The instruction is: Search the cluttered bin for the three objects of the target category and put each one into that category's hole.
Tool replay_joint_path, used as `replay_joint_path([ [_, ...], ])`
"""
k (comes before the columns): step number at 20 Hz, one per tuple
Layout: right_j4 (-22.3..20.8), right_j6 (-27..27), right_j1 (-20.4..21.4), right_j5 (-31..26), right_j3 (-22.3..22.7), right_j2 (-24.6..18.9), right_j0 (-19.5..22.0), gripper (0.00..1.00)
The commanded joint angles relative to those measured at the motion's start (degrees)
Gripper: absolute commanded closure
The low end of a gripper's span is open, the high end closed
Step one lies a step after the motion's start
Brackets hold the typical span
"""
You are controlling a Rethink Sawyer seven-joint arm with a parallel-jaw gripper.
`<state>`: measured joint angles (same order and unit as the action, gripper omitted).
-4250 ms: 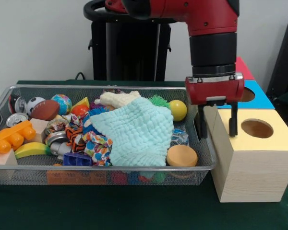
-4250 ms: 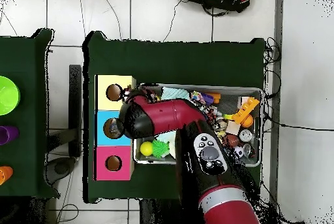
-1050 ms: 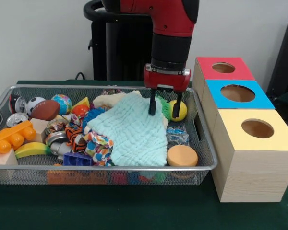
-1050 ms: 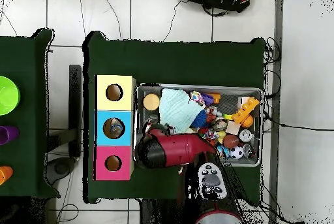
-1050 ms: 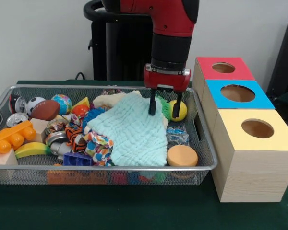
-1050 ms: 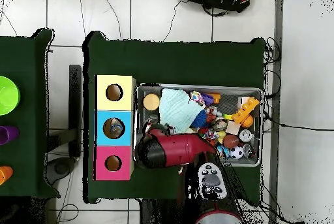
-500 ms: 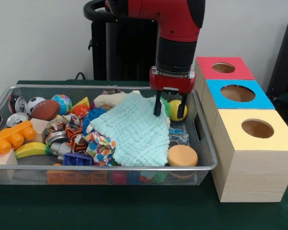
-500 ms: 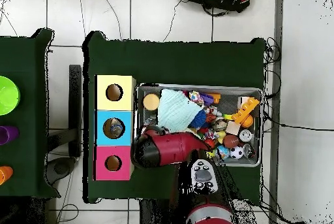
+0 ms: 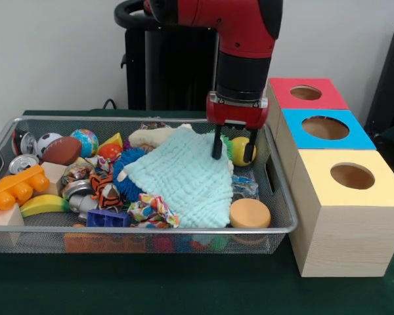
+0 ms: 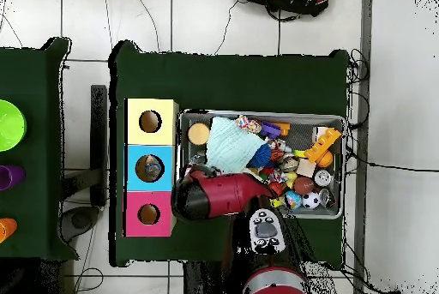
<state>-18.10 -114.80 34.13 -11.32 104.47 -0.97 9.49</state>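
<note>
My gripper is open at the back right of the wire bin. Its fingers straddle a green spiky ball, and the right finger stands in front of a yellow ball. The left finger touches the far edge of a mint cloth draped over the toys. Nothing is held. To the right stand three boxes with round holes: red, blue and yellow. In the overhead view the red arm hides the gripper, and the cloth shows beside it.
Left of the cloth lie a football, a globe ball, a soccer ball, a blue spiky ball, an orange brick, a banana and cans. A tan disc sits at the front right corner.
The gripper came from beside the yellow box to the bin's back right and has dropped a little. The cloth slid slightly right, and the patterned rag moved toward the front.
</note>
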Motion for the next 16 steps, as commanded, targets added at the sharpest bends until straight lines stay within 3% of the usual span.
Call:
replay_joint_path([
  [1,-1.2,-0.9,-0.3,-3.5,-2.1,-3.5,1.6,0.0],
  [5,-0.1,-1.0,1.4,-5.0,-2.0,-4.2,2.0,0.0],
  [8,1.9,-2.2,2.8,-7.9,-4.4,-3.3,0.3,0.0],
  [13,4.0,-5.8,-0.4,-8.0,-10.4,-1.1,-3.0,0.0],
  [16,4.2,-5.8,-0.5,-6.9,-10.2,-1.2,-2.9,0.0],
])
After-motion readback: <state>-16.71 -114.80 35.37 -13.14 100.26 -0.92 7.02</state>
